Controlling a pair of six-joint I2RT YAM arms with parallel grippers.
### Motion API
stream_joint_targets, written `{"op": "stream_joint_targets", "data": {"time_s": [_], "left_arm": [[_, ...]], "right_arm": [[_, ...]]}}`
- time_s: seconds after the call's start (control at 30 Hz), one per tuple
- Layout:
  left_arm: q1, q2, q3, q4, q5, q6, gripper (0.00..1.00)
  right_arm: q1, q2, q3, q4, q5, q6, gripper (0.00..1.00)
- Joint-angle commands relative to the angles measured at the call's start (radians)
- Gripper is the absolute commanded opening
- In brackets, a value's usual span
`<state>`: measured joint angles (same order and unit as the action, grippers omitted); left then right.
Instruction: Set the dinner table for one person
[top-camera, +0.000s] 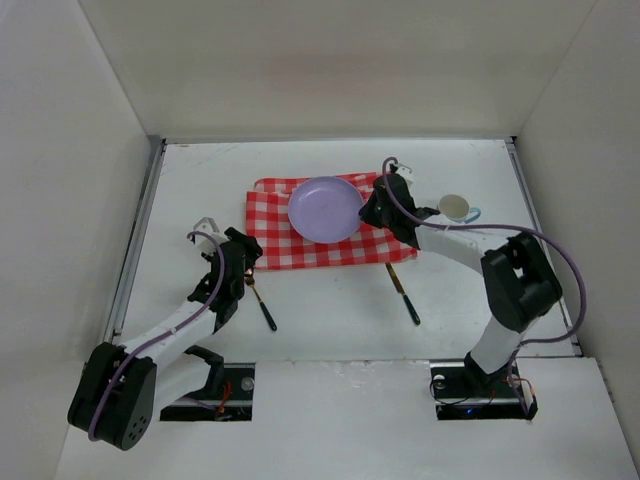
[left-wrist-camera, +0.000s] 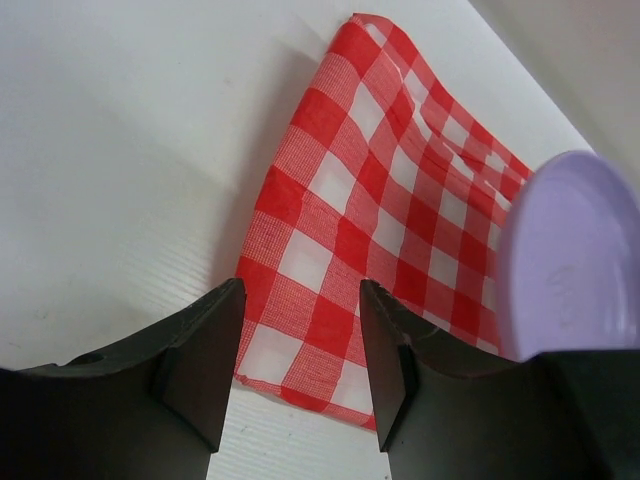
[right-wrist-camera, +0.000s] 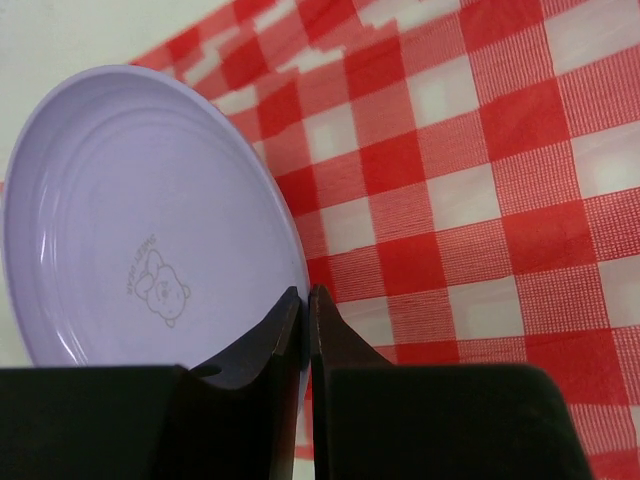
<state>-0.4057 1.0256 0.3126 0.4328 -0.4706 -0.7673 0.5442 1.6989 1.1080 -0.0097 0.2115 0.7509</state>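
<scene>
Between the fingers of the right claw (right-wrist-camera: 305, 297), the rim of a lavender plate (right-wrist-camera: 140, 220) was pinched, the jaws narrowed to a thin slit around it. A small bear print (right-wrist-camera: 158, 290) showed on the plate's inner face, just left of that claw. The plate sat over a red-and-white checked cloth (right-wrist-camera: 470, 170), which spread out ahead of the claw and to its right. Whether the plate lay flat or was tipped up a little, I could not tell.

From above, the right claw (top-camera: 372, 212) met the plate (top-camera: 325, 208) at its right edge. Further right of the claw, off the cloth (top-camera: 290, 248), a white cup with a blue handle (top-camera: 455, 207) stood upright on the white counter (top-camera: 200, 190). A dark-handled utensil (top-camera: 404, 294) lay behind the claw, toward the arm bases and just beside the cloth's near edge.

The left claw (left-wrist-camera: 300, 292) hung wide and held nothing. The cloth's near left corner (left-wrist-camera: 300, 330) showed in the gap between its fingers (left-wrist-camera: 205, 350). Bare counter (left-wrist-camera: 120, 150) lay to its left, and the plate (left-wrist-camera: 575, 260) was ahead to its right. A second dark-handled utensil (top-camera: 263, 306), perhaps a spoon or fork, lay on the counter just behind the left claw (top-camera: 248, 262).
</scene>
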Motion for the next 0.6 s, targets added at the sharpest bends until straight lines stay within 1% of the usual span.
{"op": "stream_joint_targets", "data": {"time_s": [0.0, 0.23, 0.4, 0.57], "left_arm": [[0.006, 0.001, -0.020, 0.090, 0.003, 0.013, 0.47], [0.008, -0.007, -0.023, 0.090, 0.009, 0.011, 0.47], [0.006, -0.001, -0.020, 0.090, 0.009, 0.006, 0.47], [-0.002, 0.008, -0.017, 0.090, 0.009, 0.003, 0.47]], "right_arm": [[-0.013, 0.053, 0.056, 0.040, -0.014, -0.002, 0.11], [-0.007, 0.136, 0.069, 0.042, -0.012, 0.011, 0.13], [-0.007, 0.157, 0.061, 0.042, 0.005, 0.019, 0.16], [-0.002, 0.162, 0.065, 0.040, 0.000, 0.019, 0.16]]}}
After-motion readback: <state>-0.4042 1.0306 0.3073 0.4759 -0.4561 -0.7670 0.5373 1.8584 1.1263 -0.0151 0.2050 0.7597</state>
